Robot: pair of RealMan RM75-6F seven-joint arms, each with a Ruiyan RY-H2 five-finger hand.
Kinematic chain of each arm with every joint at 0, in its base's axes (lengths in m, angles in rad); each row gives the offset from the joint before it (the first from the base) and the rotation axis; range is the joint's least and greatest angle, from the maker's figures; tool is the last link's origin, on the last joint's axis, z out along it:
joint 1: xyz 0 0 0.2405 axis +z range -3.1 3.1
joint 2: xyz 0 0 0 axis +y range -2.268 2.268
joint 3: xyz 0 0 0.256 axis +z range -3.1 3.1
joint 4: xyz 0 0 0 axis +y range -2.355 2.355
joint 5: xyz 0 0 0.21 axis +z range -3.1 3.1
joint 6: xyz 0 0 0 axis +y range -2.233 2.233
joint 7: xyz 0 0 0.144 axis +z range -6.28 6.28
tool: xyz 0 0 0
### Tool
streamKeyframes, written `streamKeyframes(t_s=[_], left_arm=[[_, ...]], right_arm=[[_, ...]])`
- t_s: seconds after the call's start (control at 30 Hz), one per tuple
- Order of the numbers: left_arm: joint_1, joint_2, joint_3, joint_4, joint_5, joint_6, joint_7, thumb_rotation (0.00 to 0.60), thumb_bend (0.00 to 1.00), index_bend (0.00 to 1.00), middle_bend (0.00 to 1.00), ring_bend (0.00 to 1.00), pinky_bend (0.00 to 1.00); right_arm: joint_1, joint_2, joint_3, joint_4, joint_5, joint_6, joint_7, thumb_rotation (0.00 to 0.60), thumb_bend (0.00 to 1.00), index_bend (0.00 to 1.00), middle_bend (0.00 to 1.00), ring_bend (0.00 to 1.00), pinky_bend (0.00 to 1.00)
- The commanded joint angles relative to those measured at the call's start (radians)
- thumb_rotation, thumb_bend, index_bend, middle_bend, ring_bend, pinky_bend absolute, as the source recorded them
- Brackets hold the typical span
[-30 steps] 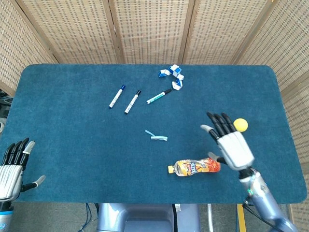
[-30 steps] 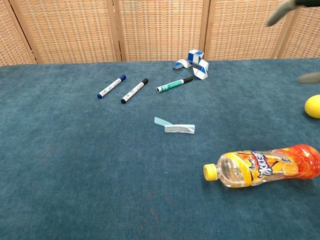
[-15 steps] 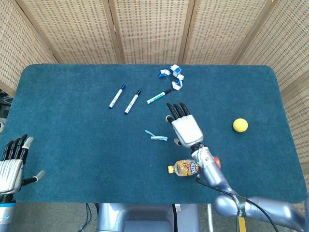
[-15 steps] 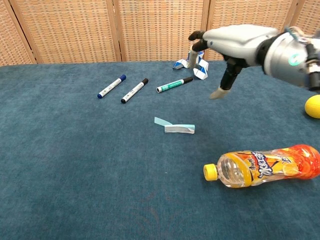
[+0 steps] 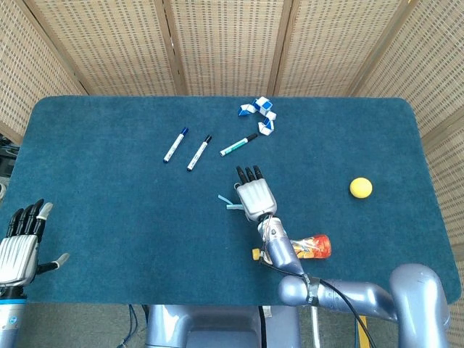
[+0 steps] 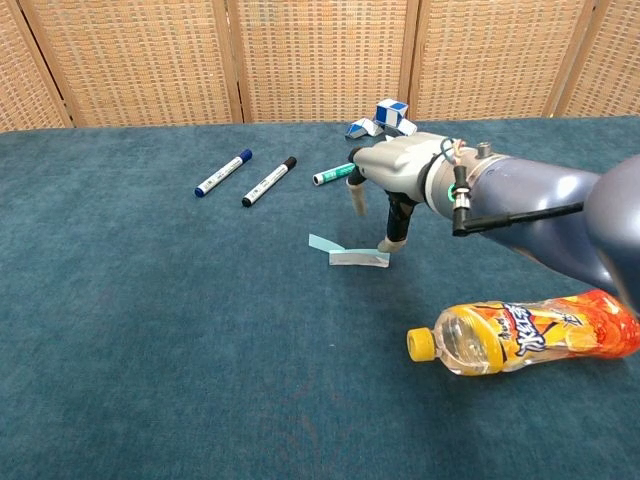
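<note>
Now the right hand (image 5: pixel 254 196) hovers over the strip (image 6: pixel 358 258), fingers (image 6: pixel 391 238) spread, holding nothing (bottle (image 6: pixel 530 332) at five o'clock); left hand (image 5: pixel 20 246) open too.

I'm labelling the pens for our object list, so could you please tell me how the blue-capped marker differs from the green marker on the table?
The blue-capped marker has a white barrel and a dark blue cap; the green marker has a teal-green barrel and a black cap. The blue-capped marker lies furthest left and steeper; the green marker lies flatter, nearer the right hand. In the chest view the hand partly hides the green marker, not the blue-capped one. Both lie flat on the table, untouched.
</note>
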Motion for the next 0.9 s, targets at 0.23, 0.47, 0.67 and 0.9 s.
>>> streamKeyframes(t_s=[0.23,0.47,0.67,0.9], left_arm=[[-0.009,-0.001,-0.002,0.006,-0.016,-0.017,-0.001,0.600,0.00,0.00,0.00,0.00,0.00],[-0.010,0.003,-0.002,0.009,-0.025,-0.021,-0.011,0.600,0.00,0.00,0.00,0.00,0.00],[-0.007,0.011,-0.004,0.012,-0.027,-0.014,-0.035,0.600,0.00,0.00,0.00,0.00,0.00],[-0.007,0.015,0.000,0.015,-0.025,-0.013,-0.048,0.600,0.00,0.00,0.00,0.00,0.00]], right_arm=[[0.036,-0.083,-0.024,0.129,0.049,-0.010,0.039,0.600,0.34,0.40,0.00,0.00,0.00],[0.052,-0.107,-0.028,0.167,0.057,-0.021,0.068,0.600,0.34,0.40,0.00,0.00,0.00],[0.066,-0.135,-0.041,0.204,0.049,-0.015,0.075,0.600,0.36,0.45,0.00,0.00,0.00],[0.069,-0.160,-0.054,0.244,0.025,-0.014,0.096,0.600,0.39,0.47,0.00,0.00,0.00]])
